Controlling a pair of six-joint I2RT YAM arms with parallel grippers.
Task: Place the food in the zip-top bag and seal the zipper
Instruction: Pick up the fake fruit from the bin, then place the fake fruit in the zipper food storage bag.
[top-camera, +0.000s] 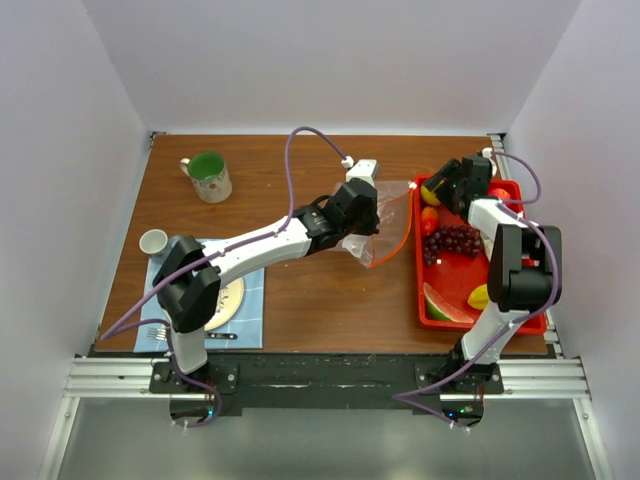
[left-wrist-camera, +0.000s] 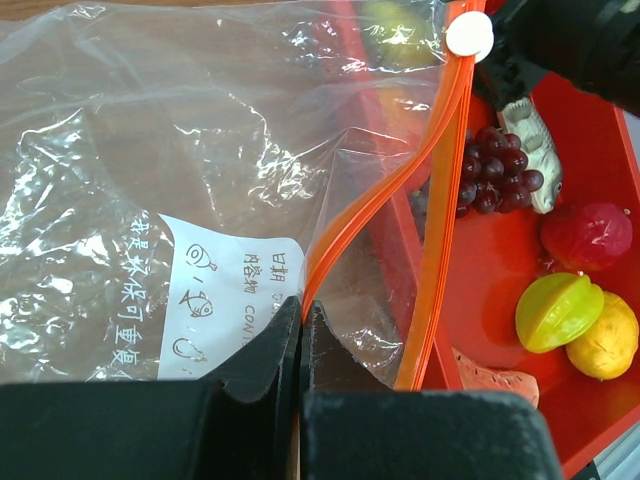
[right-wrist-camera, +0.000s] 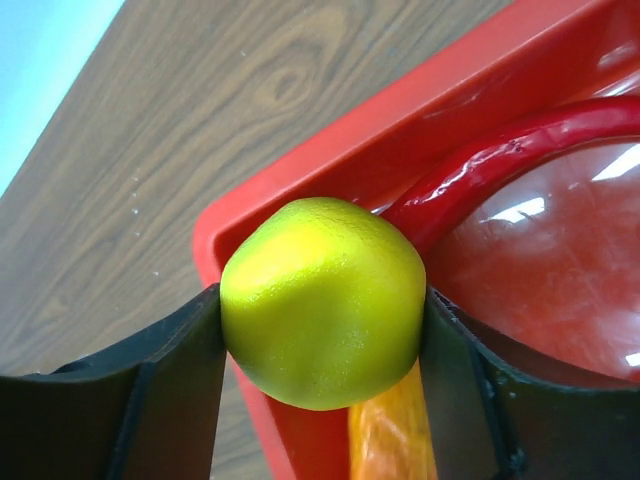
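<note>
I've the lemon clamped in the right gripper, left gripper pinching the zip-top bag; next, I'd swing toward eight o'clock.

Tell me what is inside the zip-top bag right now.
No food shows inside the zip-top bag; its clear plastic carries only a white printed label. The left gripper, pinching the zipper edge, covers the strip of bag beneath it, so that part cannot be checked.

White label on zip-top bag, sideways Chinese characters, letters "CON", small fish drawings
</note>
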